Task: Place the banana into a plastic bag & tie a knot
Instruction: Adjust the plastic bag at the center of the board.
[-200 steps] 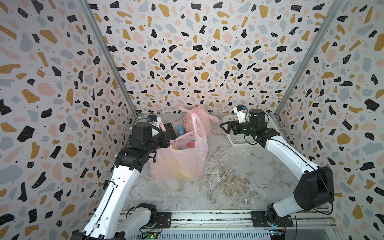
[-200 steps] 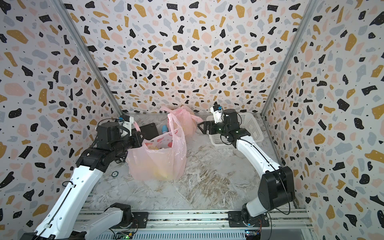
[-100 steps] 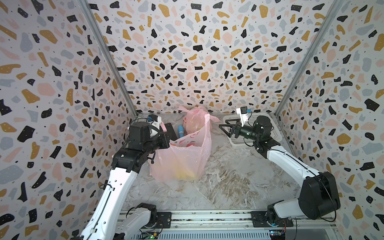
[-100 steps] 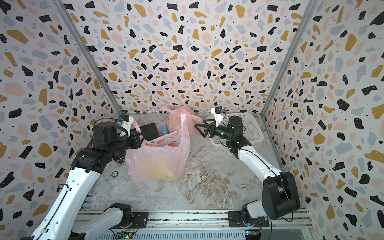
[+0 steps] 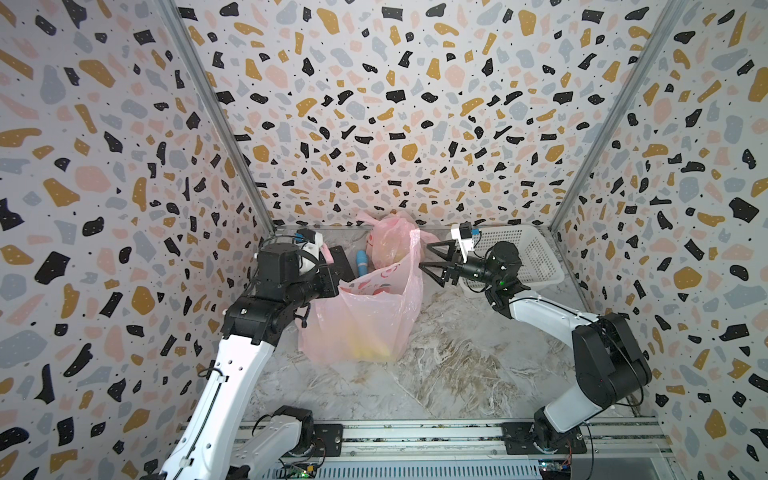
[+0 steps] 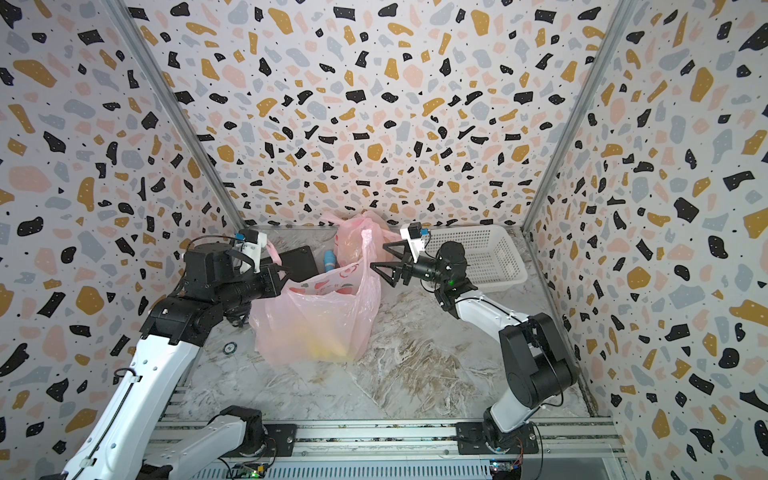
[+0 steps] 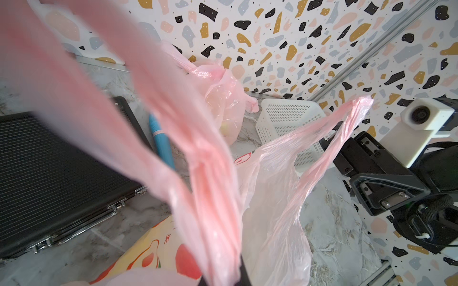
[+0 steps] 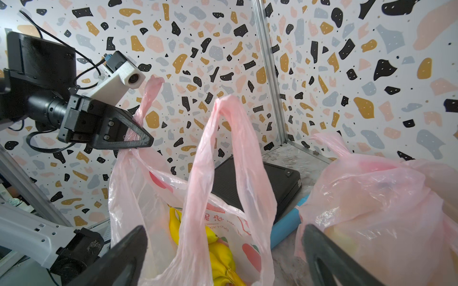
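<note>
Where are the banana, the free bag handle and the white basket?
banana (image 8: 219, 252), right wrist view, its yellow middle.
free bag handle (image 8: 224, 104), right wrist view, top of its loop.
white basket (image 5: 540, 262), a top view, perforated side.

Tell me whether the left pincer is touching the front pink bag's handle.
Touching. The right wrist view shows the left pincer shut on the handle, with the loop sticking up past its tips.

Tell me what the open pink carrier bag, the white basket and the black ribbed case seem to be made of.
Open pink carrier bag: thin plastic film, glossy, translucent; it crinkles and the yellow banana shows through. White basket: seemingly rigid moulded plastic, matt, with a grid of holes. Black ribbed case: hard shell, plastic or metal, unclear; its latches shine like metal.
</note>
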Controlling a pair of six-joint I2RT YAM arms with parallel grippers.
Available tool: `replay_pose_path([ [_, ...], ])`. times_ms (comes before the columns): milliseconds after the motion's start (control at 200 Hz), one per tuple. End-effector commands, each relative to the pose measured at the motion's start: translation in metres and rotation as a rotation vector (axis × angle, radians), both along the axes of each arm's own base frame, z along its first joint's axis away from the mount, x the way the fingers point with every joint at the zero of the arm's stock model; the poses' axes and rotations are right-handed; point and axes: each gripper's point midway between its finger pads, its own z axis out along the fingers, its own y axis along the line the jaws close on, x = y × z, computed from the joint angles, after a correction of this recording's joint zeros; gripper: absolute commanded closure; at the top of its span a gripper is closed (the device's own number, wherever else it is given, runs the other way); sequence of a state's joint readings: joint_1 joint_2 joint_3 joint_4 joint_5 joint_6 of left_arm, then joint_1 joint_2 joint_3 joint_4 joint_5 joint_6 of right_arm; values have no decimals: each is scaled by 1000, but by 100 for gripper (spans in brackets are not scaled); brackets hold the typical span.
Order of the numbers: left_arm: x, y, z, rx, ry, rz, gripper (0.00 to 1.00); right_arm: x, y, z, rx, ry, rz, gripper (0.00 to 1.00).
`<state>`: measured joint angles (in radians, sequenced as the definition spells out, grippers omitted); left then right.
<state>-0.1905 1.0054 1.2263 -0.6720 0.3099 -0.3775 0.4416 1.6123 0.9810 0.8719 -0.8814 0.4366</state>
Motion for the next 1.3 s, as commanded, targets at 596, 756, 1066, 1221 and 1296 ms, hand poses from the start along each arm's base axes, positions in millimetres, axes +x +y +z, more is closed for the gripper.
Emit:
replay_pose_path([
  [596,5,0,21,11,-64,-12,100,-4,38,-5,-45,-106,86,1],
  [756,4,1,21,20,-62,-12,100,7,37,-8,-70,-131,25,1],
  [1066,4,1,22,27,-65,-17,100,4,43,-3,-43,-168,89,5],
  [1221,6,0,20,28,-59,-20,100,1,45,0,-33,-155,130,32],
  [1296,8,1,18,30,-54,-16,100,-3,45,-1,-33,-141,138,57],
])
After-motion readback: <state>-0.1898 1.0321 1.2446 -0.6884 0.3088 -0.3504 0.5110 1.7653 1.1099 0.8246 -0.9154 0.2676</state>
